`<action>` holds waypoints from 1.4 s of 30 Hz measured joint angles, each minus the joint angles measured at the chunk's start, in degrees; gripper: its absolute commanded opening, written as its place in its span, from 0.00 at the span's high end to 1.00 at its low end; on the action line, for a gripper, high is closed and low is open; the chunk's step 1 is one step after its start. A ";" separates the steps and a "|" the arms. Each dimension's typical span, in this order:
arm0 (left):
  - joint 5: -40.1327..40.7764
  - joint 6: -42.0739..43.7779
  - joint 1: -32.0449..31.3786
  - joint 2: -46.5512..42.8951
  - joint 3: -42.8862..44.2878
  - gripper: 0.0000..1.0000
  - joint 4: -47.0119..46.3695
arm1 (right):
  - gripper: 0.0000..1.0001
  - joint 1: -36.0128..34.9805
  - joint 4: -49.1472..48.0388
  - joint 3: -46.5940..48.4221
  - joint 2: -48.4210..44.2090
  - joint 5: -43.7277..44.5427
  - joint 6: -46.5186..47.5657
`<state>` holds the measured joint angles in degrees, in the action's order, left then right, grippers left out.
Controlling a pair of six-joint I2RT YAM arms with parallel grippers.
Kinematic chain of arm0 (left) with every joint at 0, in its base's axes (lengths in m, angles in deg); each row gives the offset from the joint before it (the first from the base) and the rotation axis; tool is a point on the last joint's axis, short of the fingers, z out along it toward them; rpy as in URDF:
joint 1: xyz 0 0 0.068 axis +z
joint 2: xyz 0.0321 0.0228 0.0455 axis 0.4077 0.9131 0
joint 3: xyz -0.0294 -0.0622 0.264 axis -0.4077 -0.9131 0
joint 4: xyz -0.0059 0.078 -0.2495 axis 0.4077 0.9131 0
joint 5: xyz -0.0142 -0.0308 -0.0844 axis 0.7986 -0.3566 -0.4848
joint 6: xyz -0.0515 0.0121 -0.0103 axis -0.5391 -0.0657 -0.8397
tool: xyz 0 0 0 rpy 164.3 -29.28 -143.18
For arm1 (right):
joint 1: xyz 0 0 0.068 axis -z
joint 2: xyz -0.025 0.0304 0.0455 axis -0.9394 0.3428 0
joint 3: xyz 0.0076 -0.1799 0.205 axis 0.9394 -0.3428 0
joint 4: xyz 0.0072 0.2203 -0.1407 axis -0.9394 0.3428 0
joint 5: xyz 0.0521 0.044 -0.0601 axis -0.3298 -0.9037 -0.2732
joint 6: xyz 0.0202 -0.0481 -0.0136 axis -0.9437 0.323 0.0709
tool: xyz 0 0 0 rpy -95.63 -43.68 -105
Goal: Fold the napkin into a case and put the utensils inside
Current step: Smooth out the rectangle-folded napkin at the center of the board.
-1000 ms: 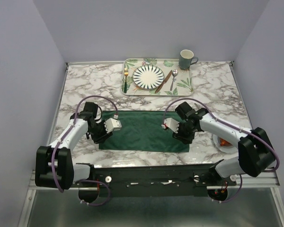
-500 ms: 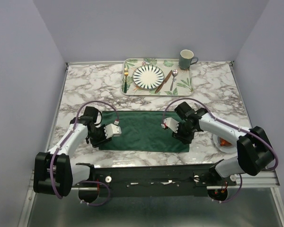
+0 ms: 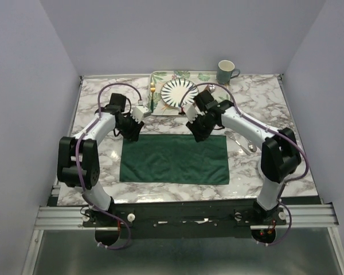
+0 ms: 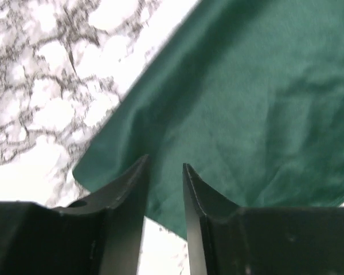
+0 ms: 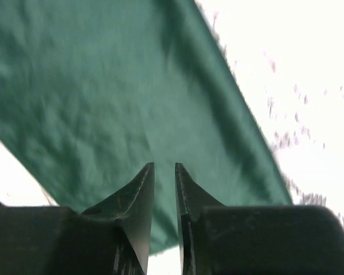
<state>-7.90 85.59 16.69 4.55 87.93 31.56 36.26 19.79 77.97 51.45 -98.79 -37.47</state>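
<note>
The napkin (image 3: 175,159) lies flat as a dark green rectangle on the marble table, near the front. My left gripper (image 3: 131,130) hovers at its far left corner. In the left wrist view the gripper (image 4: 165,166) has its jaws a narrow gap apart with nothing between them, above the napkin (image 4: 246,103). My right gripper (image 3: 199,130) hovers at the far edge, right of centre. In the right wrist view it (image 5: 164,166) is also slightly open and empty over the napkin (image 5: 103,86). The gold fork (image 3: 152,94) lies on the tray. My right arm hides most of the knife and spoon there.
The leaf-patterned tray (image 3: 160,77) holds the striped plate (image 3: 178,91) at the back. A green mug (image 3: 226,72) stands to its right. A slim pale thing (image 3: 245,141) lies on the marble right of the napkin. Bare marble (image 4: 34,114) borders the cloth.
Both arms have swung from the napkin's left and right sides up to its far edge. The napkin lies flat as before.
</note>
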 measured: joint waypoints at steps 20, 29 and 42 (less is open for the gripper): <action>0.39 -11.50 2.21 11.80 4.24 0.40 -2.95 | 0.67 2.16 -2.34 5.73 15.80 -0.09 -7.19; -13.22 -16.87 3.45 -8.20 1.86 0.01 -5.44 | 0.00 5.42 -5.66 0.92 -4.44 -14.16 -13.03; -17.99 -48.57 -1.38 -14.47 -9.40 0.01 -41.55 | 0.00 8.68 -32.96 3.67 -4.44 -28.72 -34.93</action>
<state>-25.88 37.03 15.31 -9.92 78.53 -9.99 44.93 -13.17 81.64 47.02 -127.51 -72.40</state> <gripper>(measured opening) 0.985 0.998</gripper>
